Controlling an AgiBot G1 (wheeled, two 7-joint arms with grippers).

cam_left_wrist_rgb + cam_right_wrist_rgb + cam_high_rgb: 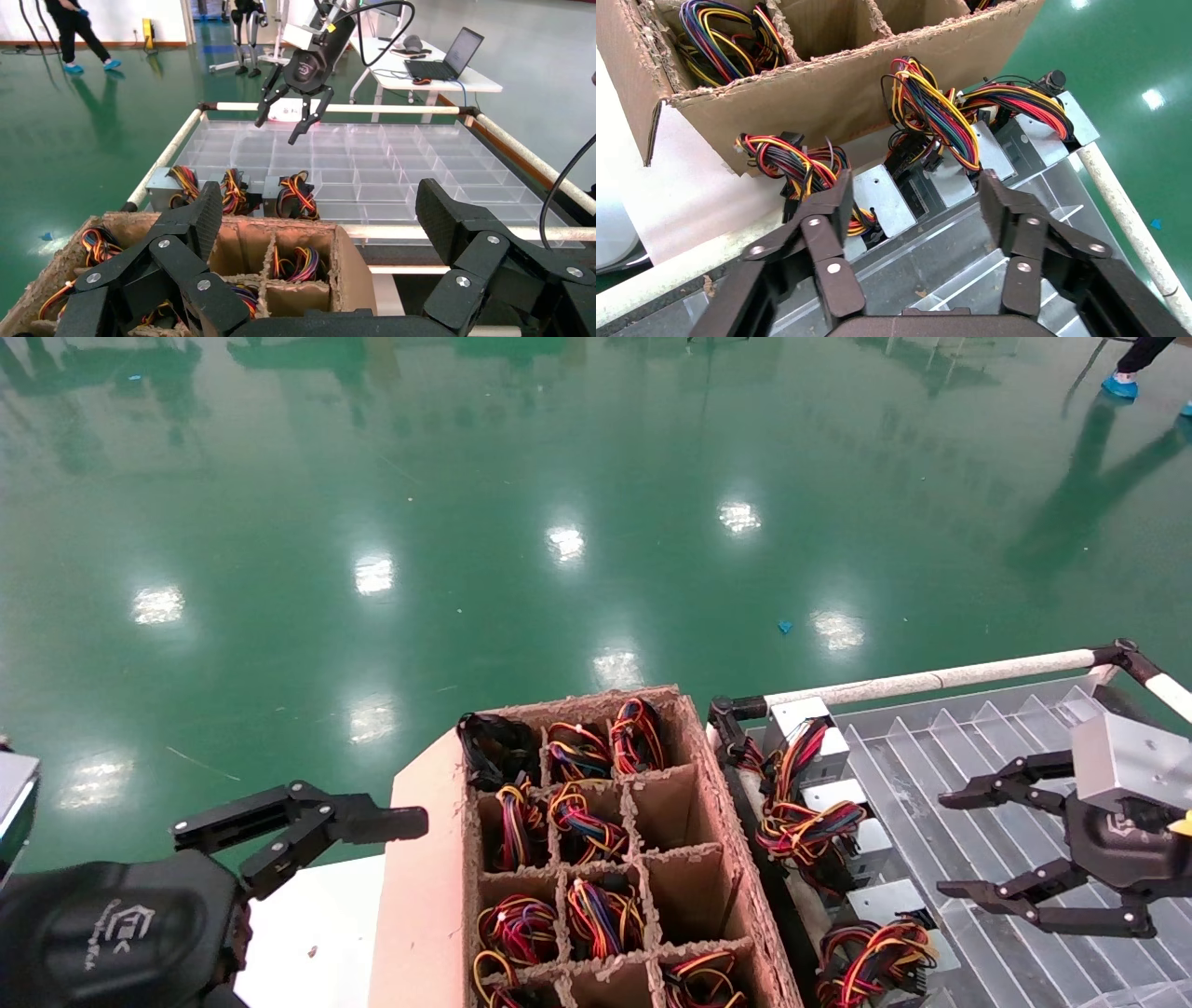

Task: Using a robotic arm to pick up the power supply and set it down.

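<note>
We see a glossy green floor (pixel 466 523) with bright ceiling-light reflections. A white desk (pixel 450 74) holds an open laptop (pixel 450 56). A person (pixel 74 31) in dark clothes and blue shoe covers stands near a white wall (pixel 112 17).

Glossy green floor (pixel 466 523) with white light glints; brown cardboard box (pixel 424 896); grey metal power supply (pixel 884 203) trailing red, yellow, orange and black wires (pixel 933 105); clear plastic tray (pixel 978 822) with white rails; black right end effector (pixel 950 845); black left end effector (pixel 307 826) bearing a white logo.
</note>
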